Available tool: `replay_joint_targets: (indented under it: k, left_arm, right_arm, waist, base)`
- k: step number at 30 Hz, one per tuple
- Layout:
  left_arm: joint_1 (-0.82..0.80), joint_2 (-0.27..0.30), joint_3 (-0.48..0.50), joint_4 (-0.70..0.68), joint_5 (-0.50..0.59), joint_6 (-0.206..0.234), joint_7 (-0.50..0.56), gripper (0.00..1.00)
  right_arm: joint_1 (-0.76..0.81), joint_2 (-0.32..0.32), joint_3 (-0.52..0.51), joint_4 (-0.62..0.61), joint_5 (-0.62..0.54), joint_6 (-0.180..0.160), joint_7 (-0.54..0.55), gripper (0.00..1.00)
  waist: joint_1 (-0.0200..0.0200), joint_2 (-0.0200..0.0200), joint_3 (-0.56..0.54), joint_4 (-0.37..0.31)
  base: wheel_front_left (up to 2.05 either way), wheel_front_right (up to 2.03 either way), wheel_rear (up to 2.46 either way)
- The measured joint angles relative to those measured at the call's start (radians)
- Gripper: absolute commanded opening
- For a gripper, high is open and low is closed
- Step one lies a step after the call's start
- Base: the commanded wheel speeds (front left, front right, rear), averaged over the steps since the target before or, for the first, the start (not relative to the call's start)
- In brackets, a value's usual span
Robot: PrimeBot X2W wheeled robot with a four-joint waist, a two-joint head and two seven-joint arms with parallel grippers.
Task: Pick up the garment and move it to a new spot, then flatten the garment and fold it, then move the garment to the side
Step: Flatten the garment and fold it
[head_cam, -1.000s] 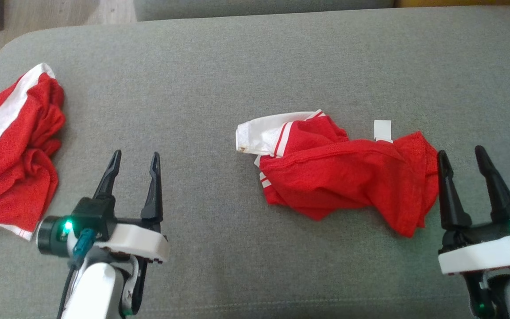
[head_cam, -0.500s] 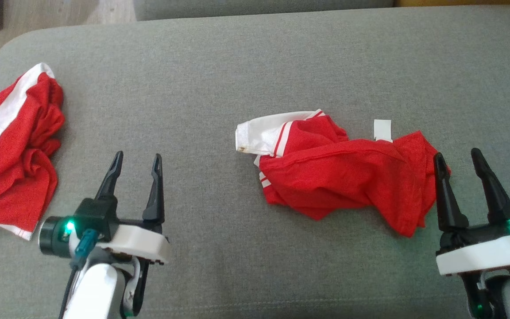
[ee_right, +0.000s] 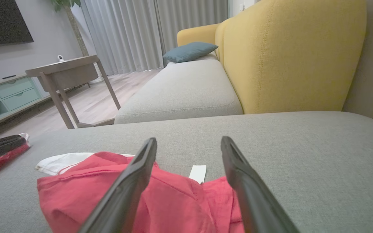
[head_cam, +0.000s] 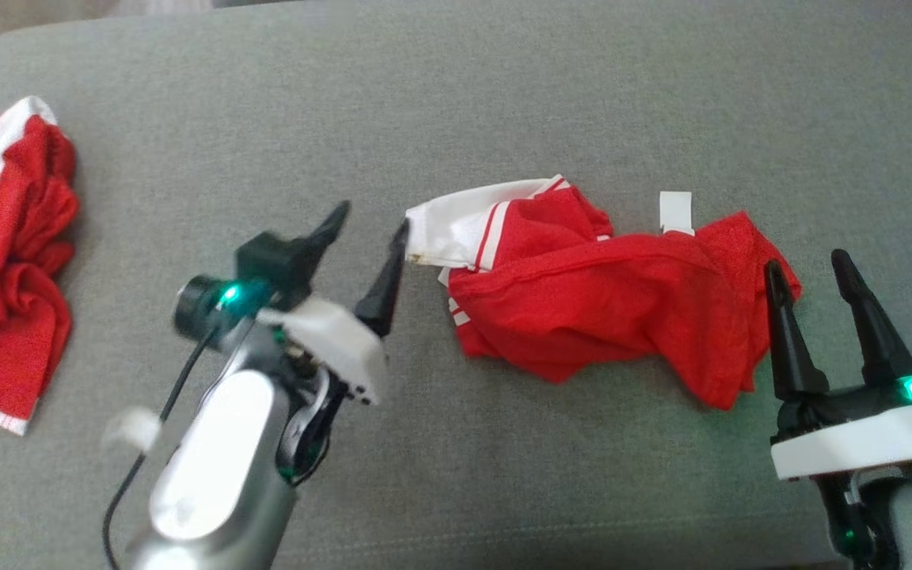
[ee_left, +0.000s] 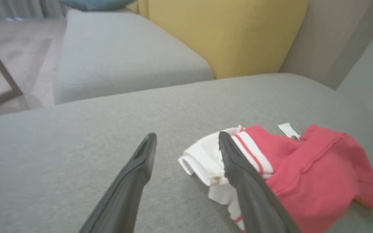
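Work surface: the grey sofa cushion (head_cam: pixel 503 95) spans the head view. The garment (head_cam: pixel 606 301), red with a white striped end, lies crumpled on it right of centre, resting wholly on the cushion. A second red-and-white garment (head_cam: pixel 5 261) lies bunched at the far left, well apart.

Task status: I judge the first step, the pick-up, as not yet done. Nothing is lifted and the fabric is neither flattened nor folded. Relocation, flattening, folding and the final move to the side all remain.

Arm pose: my left forearm angles up and to the right across the cushion. My left gripper (head_cam: pixel 371 220) has its jaws spread wide and holds nothing. Its nearer finger stands just beside the garment's white end (head_cam: pixel 456 229); contact cannot be confirmed. My right gripper (head_cam: pixel 807 264) points up the head view at the garment's opposite end, jaws equally wide and empty. Its inner finger overlaps the red edge, and in the right wrist view the fabric lies below both fingers.

A small white tag (head_cam: pixel 675 212) sticks out at the garment's upper edge.
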Motion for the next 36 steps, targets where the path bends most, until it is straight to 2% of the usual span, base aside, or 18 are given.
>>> replay_joint_targets:
  k: [2,7,15,16,17,18,22,30,36]
  left_arm:
    - [-0.035,-0.012,-0.017,0.025,-0.027,-0.019,0.062,1.00]
    - [-0.086,-0.027,-0.034,0.099,-0.102,-0.034,0.217,1.00]
    - [-0.106,-0.035,-0.032,0.134,-0.233,-0.044,0.336,1.00]
    - [-0.106,-0.036,-0.034,0.136,-0.245,-0.046,0.342,0.51]
    - [-0.106,-0.037,-0.036,0.139,-0.263,-0.055,0.351,0.11]
    - [-0.106,-0.038,-0.038,0.142,-0.285,-0.062,0.359,0.00]
    - [-0.113,-0.040,-0.048,0.141,-0.314,-0.071,0.334,0.00]
    - [-0.176,-0.043,-0.046,0.050,-0.265,-0.078,0.101,0.00]
    - [-0.176,-0.041,-0.049,-0.026,-0.166,-0.026,-0.076,0.00]
  right_arm:
    - [-0.004,0.000,0.002,0.001,0.000,0.000,0.000,1.00]
    - [-0.005,0.000,0.007,0.007,0.003,0.000,0.000,1.00]
    - [-0.016,0.000,0.008,0.018,0.016,0.000,0.000,1.00]
    - [-0.016,0.000,0.008,0.018,0.019,0.000,0.000,1.00]
    - [-0.017,0.000,0.009,0.019,0.019,0.000,0.000,1.00]
    - [-0.017,0.000,0.009,0.021,0.019,0.000,0.000,1.00]
    - [-0.018,0.000,0.010,0.026,0.029,0.000,-0.001,1.00]
    - [-0.019,0.004,0.007,0.035,0.036,0.000,-0.002,1.00]
    - [-0.019,0.005,0.006,0.035,0.044,0.000,-0.002,1.00]
  waist:
    - [0.0000,0.0000,0.008,-0.008]
    - [0.0000,0.0000,0.024,-0.025]
    - [0.0000,0.0000,0.038,-0.035]
    - [0.0000,0.0000,0.038,-0.036]
    - [0.0000,0.0000,0.039,-0.037]
    - [0.0000,0.0000,0.039,-0.038]
    - [0.0000,0.0000,0.038,-0.046]
    - [0.0000,0.0000,0.038,-0.053]
    - [0.0000,0.0000,0.041,-0.049]
  base:
    - [0.00,0.00,0.00]
    - [0.00,0.00,0.00]
    - [0.00,0.00,0.00]
    - [0.00,0.00,0.00]
    - [0.00,0.00,0.00]
    - [0.00,0.00,0.00]
    - [0.00,0.00,0.00]
    - [0.00,0.00,0.00]
    - [0.00,0.00,0.00]
